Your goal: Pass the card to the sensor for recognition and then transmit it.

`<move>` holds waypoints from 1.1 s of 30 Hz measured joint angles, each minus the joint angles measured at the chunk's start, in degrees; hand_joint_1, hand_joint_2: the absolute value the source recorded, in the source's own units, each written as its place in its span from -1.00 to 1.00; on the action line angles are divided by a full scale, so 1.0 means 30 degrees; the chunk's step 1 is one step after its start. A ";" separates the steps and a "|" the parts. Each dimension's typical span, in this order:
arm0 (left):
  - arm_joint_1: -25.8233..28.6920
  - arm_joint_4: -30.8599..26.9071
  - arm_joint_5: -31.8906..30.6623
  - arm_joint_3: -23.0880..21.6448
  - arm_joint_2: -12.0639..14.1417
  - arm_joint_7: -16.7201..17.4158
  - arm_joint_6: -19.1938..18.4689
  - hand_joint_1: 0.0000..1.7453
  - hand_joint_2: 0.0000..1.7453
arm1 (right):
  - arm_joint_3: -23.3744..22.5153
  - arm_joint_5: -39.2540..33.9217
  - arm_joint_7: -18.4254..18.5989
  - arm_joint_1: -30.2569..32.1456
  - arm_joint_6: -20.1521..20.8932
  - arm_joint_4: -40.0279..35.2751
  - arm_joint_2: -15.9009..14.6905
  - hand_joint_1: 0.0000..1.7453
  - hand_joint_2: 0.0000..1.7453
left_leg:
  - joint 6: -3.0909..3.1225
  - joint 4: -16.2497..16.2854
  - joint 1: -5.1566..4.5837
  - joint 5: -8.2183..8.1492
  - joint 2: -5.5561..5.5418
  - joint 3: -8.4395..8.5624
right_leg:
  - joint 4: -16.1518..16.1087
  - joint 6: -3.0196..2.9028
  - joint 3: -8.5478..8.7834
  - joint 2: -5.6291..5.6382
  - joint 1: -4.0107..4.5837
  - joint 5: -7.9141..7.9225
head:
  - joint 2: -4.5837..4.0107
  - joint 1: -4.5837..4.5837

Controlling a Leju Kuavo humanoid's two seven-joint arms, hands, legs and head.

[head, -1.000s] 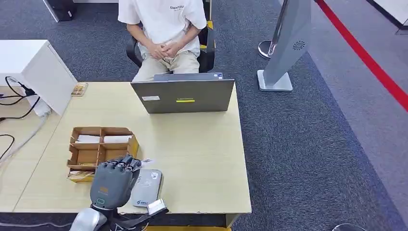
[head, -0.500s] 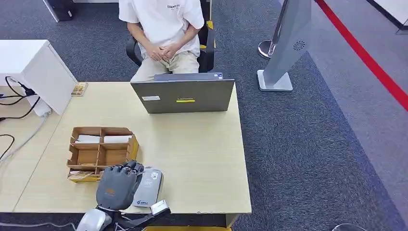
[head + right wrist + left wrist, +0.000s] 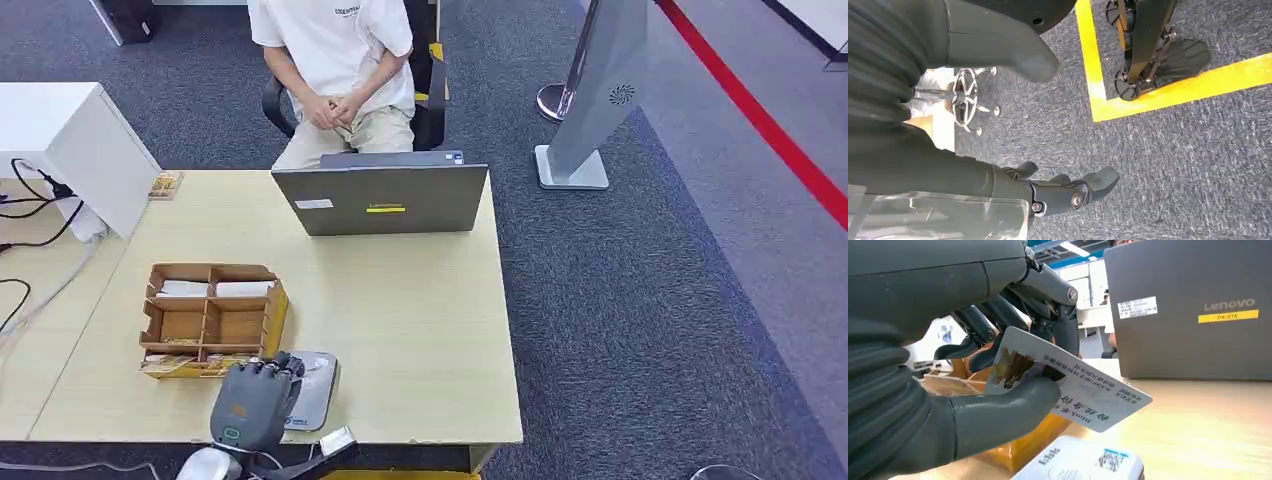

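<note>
Left hand (image 3: 255,405) has drawn back toward the table edge, pinching the card (image 3: 1073,385) just above the sensor (image 3: 312,390). Recommend lowering the card flat, centred over it. Right hand (image 3: 1063,192) hangs empty, fingers apart.

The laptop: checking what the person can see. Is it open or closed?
Open. The laptop stands with its lid raised on the table, the lid's back facing the robot; its screen is hidden.
</note>
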 joint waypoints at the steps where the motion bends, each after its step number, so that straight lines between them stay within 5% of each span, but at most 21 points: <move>1: 0.0083 0.0022 0.0007 0.0007 0.0000 0.0008 0.0007 1.00 1.00 | -0.0007 0.0000 0.0000 0.0002 0.0000 -0.0007 0.0000 -1.00 1.00 | 0.0000 0.0000 0.0000 0.0000 0.0000 0.0000 | 0.0000 0.0000 0.0000 0.0000 -0.0001 0.0000 | 0.0000 0.0000; 33: 0.1283 0.0306 0.0830 0.0015 -0.0182 0.1130 0.0233 1.00 1.00 | -0.0503 0.0882 0.0036 -0.0009 0.0044 -0.0109 0.0000 -1.00 1.00 | 0.0001 -0.0001 0.0000 -0.0001 -0.0020 -0.0009 | -0.0001 0.0004 0.0000 -0.0017 0.0000 -0.0006 | 0.0000 0.0000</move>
